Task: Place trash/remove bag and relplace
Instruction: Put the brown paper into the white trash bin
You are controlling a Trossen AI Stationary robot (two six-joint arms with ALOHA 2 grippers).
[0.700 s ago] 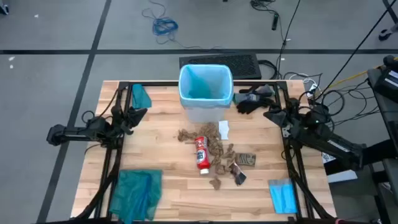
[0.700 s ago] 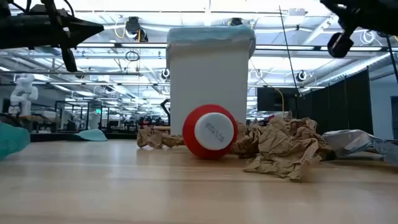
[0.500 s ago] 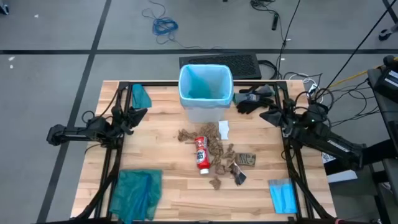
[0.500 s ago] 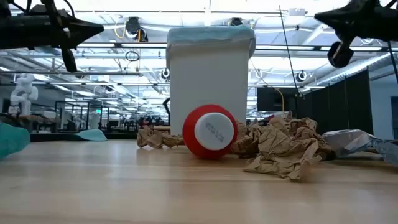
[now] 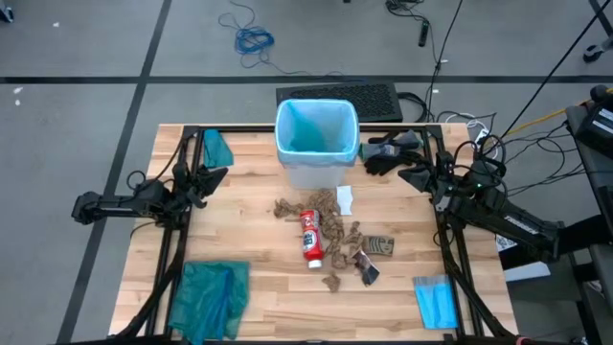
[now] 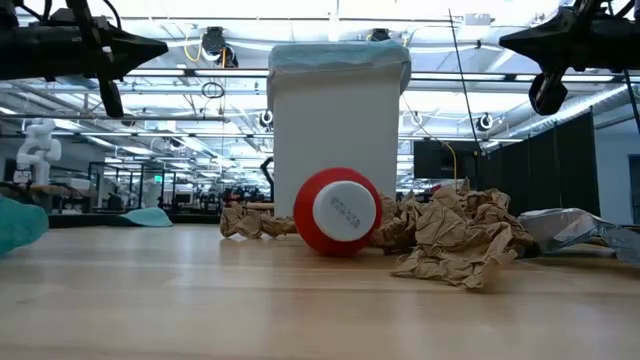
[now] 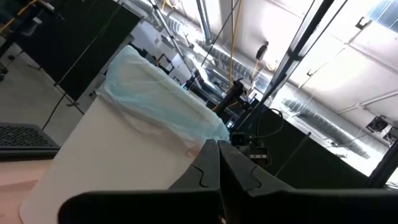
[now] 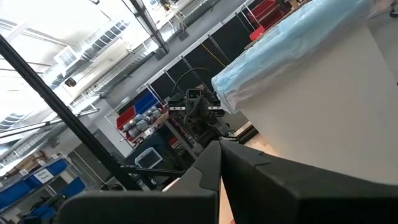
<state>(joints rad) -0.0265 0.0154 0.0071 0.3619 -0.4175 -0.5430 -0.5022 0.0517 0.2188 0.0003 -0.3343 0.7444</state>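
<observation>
1. Bag (image 5: 316,131): a thin, crinkly, translucent light-blue liner, seated in the white bin (image 5: 317,169) at the far middle of the table (image 5: 249,244), its top folded over the rim. Likely very light, limp and slippery; best pinched at the overhanging fold, where the film is doubled.
2. Red-and-white bottle (image 5: 310,237): lies on its side just in front of the bin, its round red end (image 6: 337,212) facing the low camera. Probably rigid, light and prone to rolling; a grasp across the body seems safest.
3. Brown paper scraps (image 5: 335,227): crumpled, scattered around the bottle. Judged soft and compressible; any raised ridge offers a hold.
4. Dark wrapper (image 5: 366,266) and white scrap (image 5: 345,199): flat and flimsy, so harder to lift from the wood; an edge pinch is advised.
5. Left gripper (image 5: 216,173): fingers together, empty, raised above the left edge of the table.
6. Right gripper (image 5: 407,178): fingers together, empty, raised to the right of the bin.
</observation>
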